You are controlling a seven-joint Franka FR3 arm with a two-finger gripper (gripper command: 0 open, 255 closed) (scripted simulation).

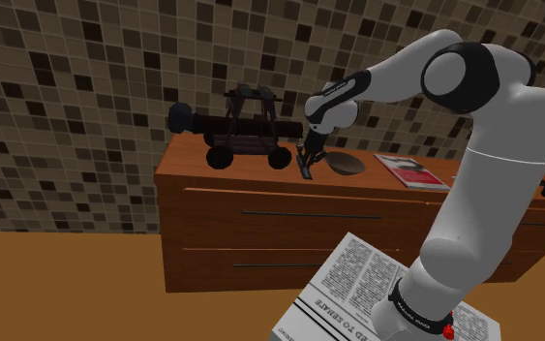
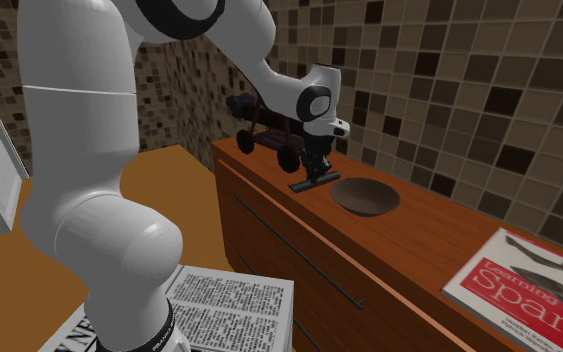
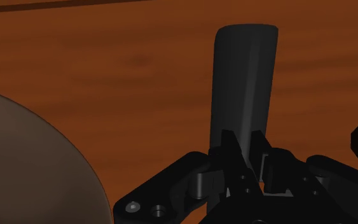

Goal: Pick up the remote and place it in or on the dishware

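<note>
Your remote (image 3: 244,83) is a dark, slim bar, and the claw (image 3: 244,137) is clamped around its middle. In the wrist view both fingers (image 3: 229,149) press against its sides, and it sticks out on both sides of the claw over the brown wood surface (image 3: 139,63). That view also gives you a curve of the bowl (image 3: 31,165) off to one side of the claw, apart from the remote.

The second exterior view adds what the wrist view can't. The claw points down with the remote lying about level right under it, low over the surface. The brown bowl sits just beside it. You can't tell whether the remote touches the wood.

Beyond the claw stands a dark wheeled model (image 2: 269,130), cannon-like. Well past the bowl lies a red-and-white magazine (image 2: 529,285). The shoulder view shows you a newspaper (image 1: 357,281) spread over the stand, far below the claw.
</note>
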